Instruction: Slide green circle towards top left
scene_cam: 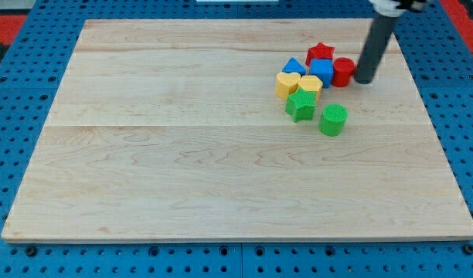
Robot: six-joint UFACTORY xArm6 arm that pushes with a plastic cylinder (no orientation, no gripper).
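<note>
The green circle (pixel 333 120) is a short green cylinder on the wooden board (pixel 182 154), right of centre, at the lower right edge of a cluster of blocks. My tip (pixel 364 79) is above and to the right of it, apart from it, just right of the red cylinder (pixel 343 72). The green star (pixel 301 105) lies just left of the green circle.
The cluster also holds a red star (pixel 320 53), a blue triangle (pixel 294 66), a blue cube (pixel 322 72), a yellow heart (pixel 287 83) and a yellow hexagon (pixel 310 85). A blue pegboard (pixel 20 154) surrounds the board.
</note>
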